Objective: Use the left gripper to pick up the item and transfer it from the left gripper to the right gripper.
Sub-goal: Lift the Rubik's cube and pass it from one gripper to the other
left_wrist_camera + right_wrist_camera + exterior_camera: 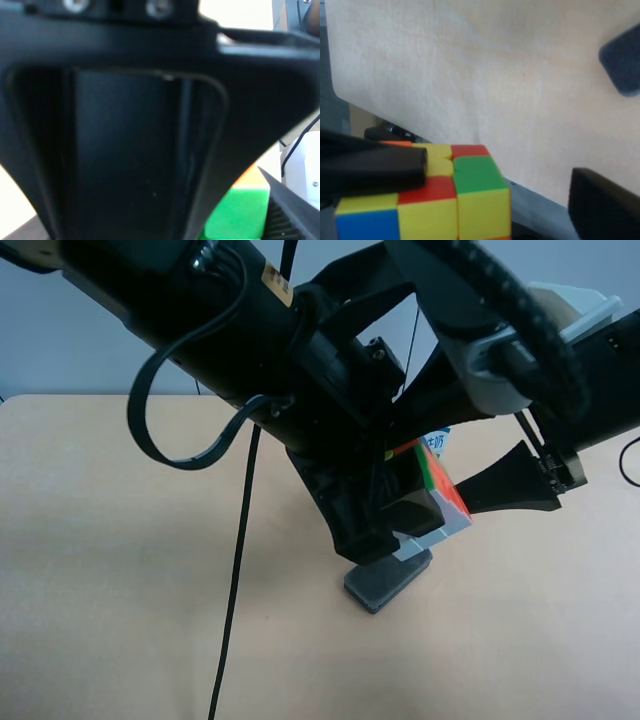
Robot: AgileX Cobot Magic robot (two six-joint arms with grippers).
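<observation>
The item, a puzzle cube (440,490), hangs tilted above the table with green, orange and white faces showing. My left gripper (405,522), on the all-black arm, is shut on it from the exterior high view's left. In the left wrist view black gripper parts fill the picture, and only a green face and a strip of orange of the cube (240,212) show. My right gripper (497,172) stands open around the cube (445,200). One finger (375,167) lies along the cube's top edge. The other finger (605,205) stands clear of it.
A dark grey rounded block (388,580) lies on the tan table (120,570) right under the cube, also seen in the right wrist view (622,62). A white-and-blue milk carton (437,443) peeks out behind the arms. A black cable (235,580) hangs down across the table.
</observation>
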